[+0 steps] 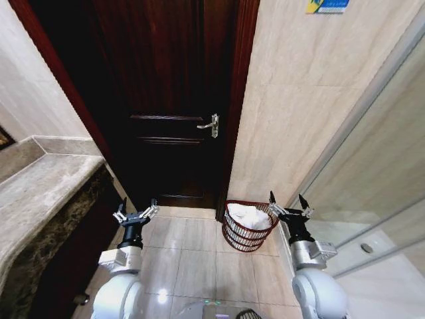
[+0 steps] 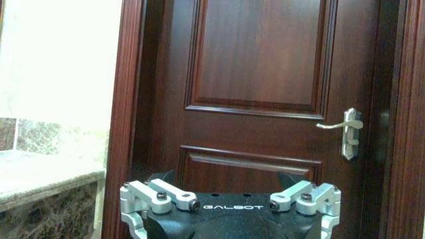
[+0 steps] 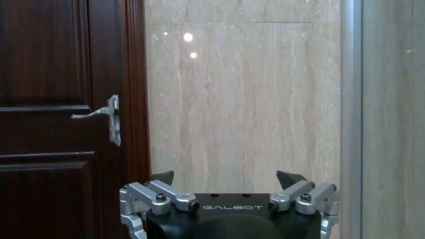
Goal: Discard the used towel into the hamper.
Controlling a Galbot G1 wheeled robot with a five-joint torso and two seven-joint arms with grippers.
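1. The wicker hamper (image 1: pixel 247 226) stands on the tiled floor (image 1: pixel 192 262) beside the dark door (image 1: pixel 174 100), with the white towel (image 1: pixel 250 216) inside it.
2. Left hand (image 1: pixel 135 213) and right hand (image 1: pixel 290 206) hover raised, both spread wide and empty, the right one just beside the hamper.

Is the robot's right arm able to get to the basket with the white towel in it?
Probably yes. The right gripper is open and empty beside the hamper, nothing between them; the towel lies uncovered inside.

Dark wooden door (image 1: pixel 169 100), beige stone walls (image 1: pixel 299 100), glossy tiled floor (image 1: pixel 192 256), marble counter (image 1: pixel 33 193).
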